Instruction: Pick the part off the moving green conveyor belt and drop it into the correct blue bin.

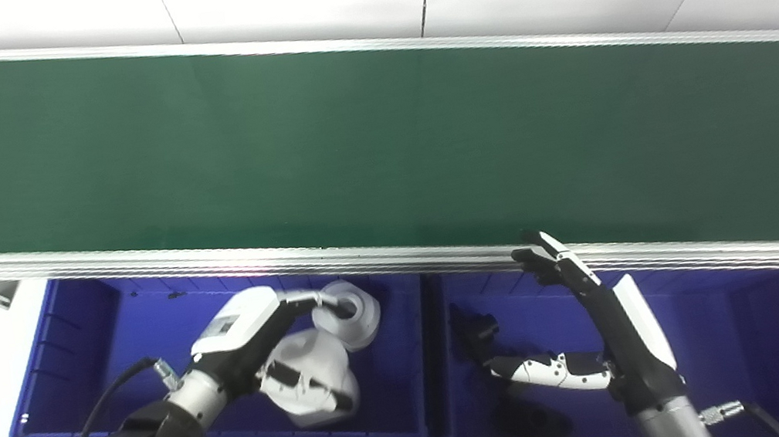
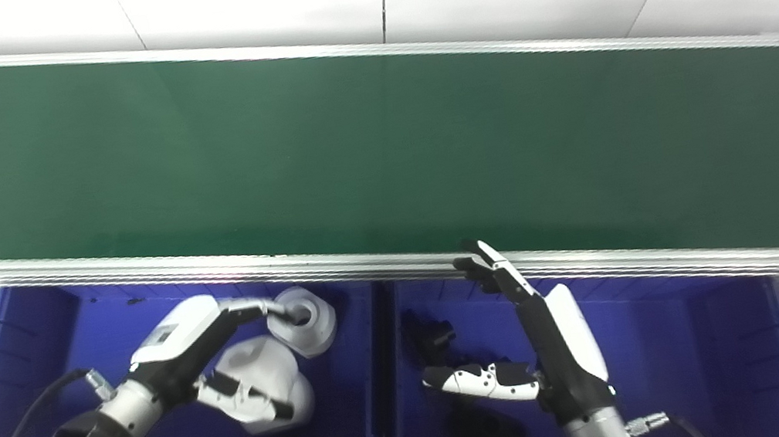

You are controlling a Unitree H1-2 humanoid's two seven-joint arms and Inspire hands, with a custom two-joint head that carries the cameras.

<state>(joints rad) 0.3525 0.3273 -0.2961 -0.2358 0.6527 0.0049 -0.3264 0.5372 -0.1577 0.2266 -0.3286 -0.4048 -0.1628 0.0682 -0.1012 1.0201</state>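
My left hand [image 1: 263,332] hangs over the left blue bin [image 1: 72,339], my forearm rising from the lower left corner and angling up to the right. Its fingers [image 1: 308,299] reach forward, the tips at the hole of a round white part [image 1: 356,316] that sits in the bin near the belt-side wall; I cannot tell whether they pinch the part or only touch it. A second, bulkier white part [image 1: 313,375] lies just below my hand in the same bin, and my thumb seems to rest across it. My right hand [image 2: 545,334] stands upright over the neighbouring blue bin [image 2: 659,340], forearm coming up from the bottom edge. Its fingers [image 2: 496,272] point straight up, held close together, their tips against the metal rail [image 2: 209,266] at the near edge of the green belt [image 2: 348,155], while the thumb [image 2: 477,379] sticks out sideways to the left, holding nothing. A dark part [image 2: 430,337] rests on the floor of this bin, left of my thumb. I see no part on the stretch of belt in view.
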